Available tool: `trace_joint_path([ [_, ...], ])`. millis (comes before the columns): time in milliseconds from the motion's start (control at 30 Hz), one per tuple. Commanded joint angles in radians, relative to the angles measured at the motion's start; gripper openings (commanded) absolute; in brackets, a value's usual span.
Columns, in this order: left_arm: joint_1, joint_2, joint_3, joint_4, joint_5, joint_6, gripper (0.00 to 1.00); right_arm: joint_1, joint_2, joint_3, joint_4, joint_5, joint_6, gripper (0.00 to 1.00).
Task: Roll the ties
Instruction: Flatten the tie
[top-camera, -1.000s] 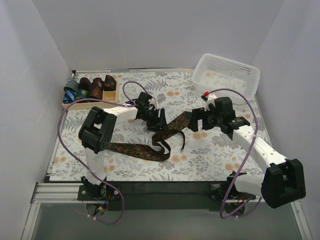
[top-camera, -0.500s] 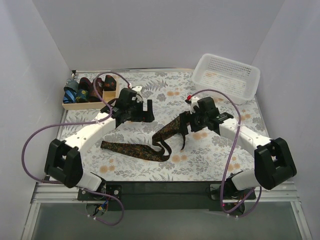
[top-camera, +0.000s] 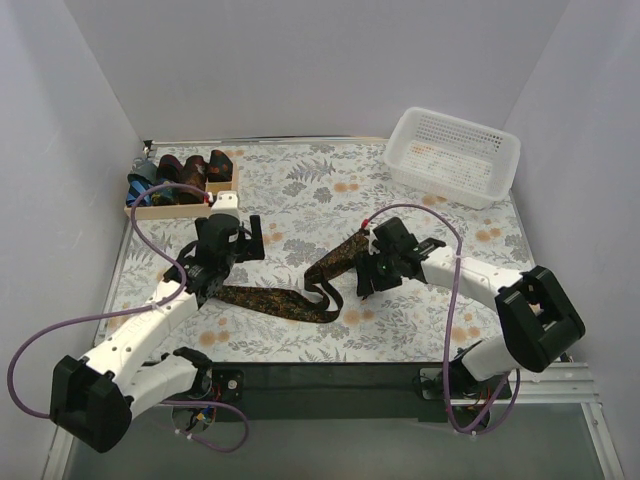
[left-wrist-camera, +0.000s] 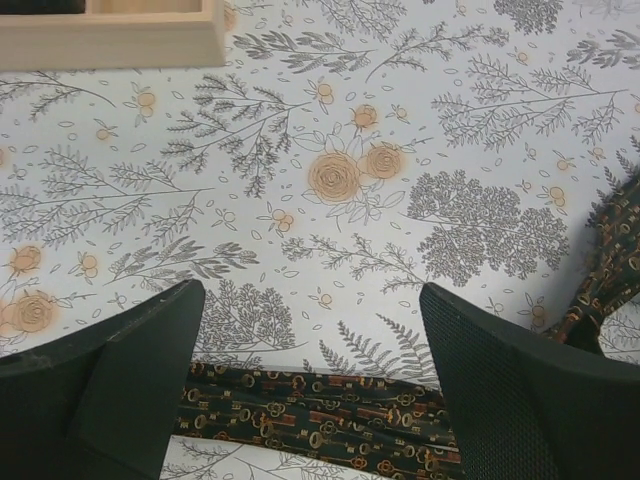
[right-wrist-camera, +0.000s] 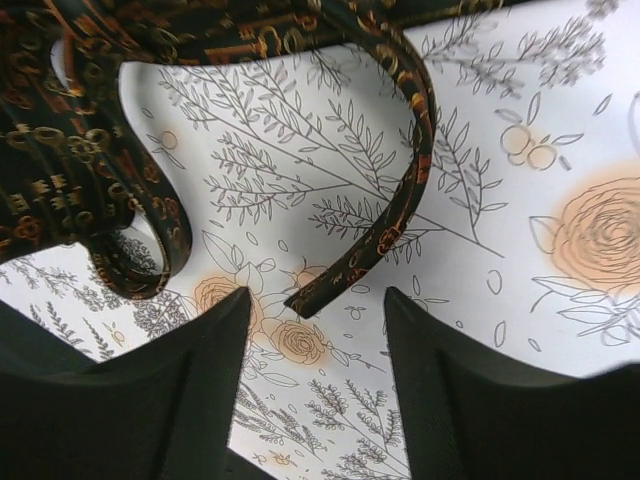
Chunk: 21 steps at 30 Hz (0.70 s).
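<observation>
Right wrist, right claw (right-wrist-camera: 315, 325) half open, empty, above tie (right-wrist-camera: 70, 190)

A long dark brown-black fabric necktie with a small orange pattern (top-camera: 280, 300) is laid unrolled across the middle of the table (top-camera: 300, 180), folded and looped midway, its narrow end curled on edge. Rolled blue, maroon and dark ties (top-camera: 190, 172) are stood side by side at the far left corner
</observation>
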Motion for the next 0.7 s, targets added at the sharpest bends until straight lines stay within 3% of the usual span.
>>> trace_joint_path([
  [0, 0.006, -0.042, -0.016, 0.074, -0.089, 0.041, 0.82, 0.022, 0.045, -0.006, -0.011, 0.03, 0.052, 0.51],
  [67, 0.006, -0.062, -0.019, 0.08, -0.103, 0.046, 0.82, 0.025, 0.056, -0.002, -0.017, 0.049, 0.051, 0.47],
  [167, 0.006, -0.088, -0.032, 0.093, -0.112, 0.046, 0.82, 0.025, 0.06, 0.015, -0.043, 0.09, 0.034, 0.29],
  [200, 0.006, -0.091, -0.035, 0.098, -0.111, 0.049, 0.82, 0.023, 0.057, 0.038, -0.054, 0.131, 0.017, 0.18],
  [267, 0.006, -0.102, -0.042, 0.104, -0.108, 0.05, 0.82, 0.023, 0.051, 0.067, -0.092, 0.215, -0.016, 0.13],
  [533, 0.006, -0.119, -0.043, 0.106, -0.112, 0.052, 0.82, -0.061, 0.172, 0.326, -0.196, 0.359, -0.193, 0.12],
  [667, 0.006, -0.122, -0.051, 0.11, -0.115, 0.057, 0.82, -0.127, 0.267, 0.435, -0.196, 0.369, -0.227, 0.2],
])
